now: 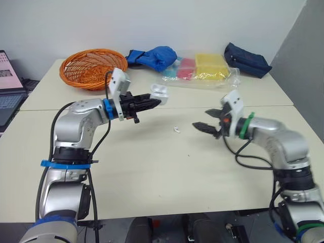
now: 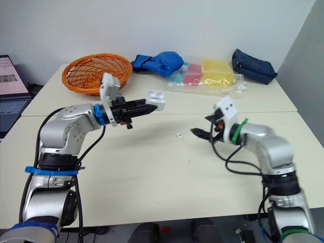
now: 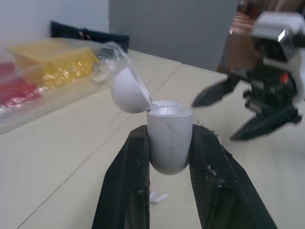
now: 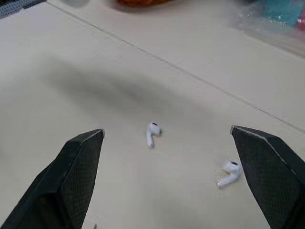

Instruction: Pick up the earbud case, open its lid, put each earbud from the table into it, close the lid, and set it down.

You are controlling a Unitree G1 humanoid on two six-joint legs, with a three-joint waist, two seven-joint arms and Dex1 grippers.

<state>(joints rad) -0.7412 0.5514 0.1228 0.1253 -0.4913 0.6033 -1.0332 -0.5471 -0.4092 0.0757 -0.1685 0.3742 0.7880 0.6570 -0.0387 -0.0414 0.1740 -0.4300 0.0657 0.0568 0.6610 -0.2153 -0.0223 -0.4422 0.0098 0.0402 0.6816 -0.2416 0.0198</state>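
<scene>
Left tool (image 1: 154, 103) is clamped on the case (image 3: 167, 143), so the case is held up in the air over the tabletop (image 1: 152, 172), not resting on it. It's pinched by its lower half between the two black fingers (image 3: 126, 191), with the rounded bottom tucked down between them. Lid (image 3: 128, 90) is flipped open and tilted back on its hinge. The open rim of the body can be seen, but what's inside can't be made out.

Right tool (image 1: 200, 118) is spread wide apart with nothing gripped. It's held low over the tabletop, pointed toward the left tool and kept well apart from it.

Two earbuds are seen lying loose on the tabletop in the right wrist view. One earbud (image 4: 152, 133) is framed between the two fingertips, and the second earbud (image 4: 229, 172) is found close beside one finger. Both are white with short stems, lying apart from each other and touched by nothing. In the left eye view, an earbud is spotted on the tabletop between the two tools, nearer the right one.

Stuff at the far side of the tabletop: an orange basket (image 1: 91, 68), a blue bag (image 1: 154, 55), a clear packet (image 1: 202, 68) of coloured boxes, and a navy pouch (image 1: 247, 59). A laptop (image 1: 7, 86) is parked off to the robot's left.
</scene>
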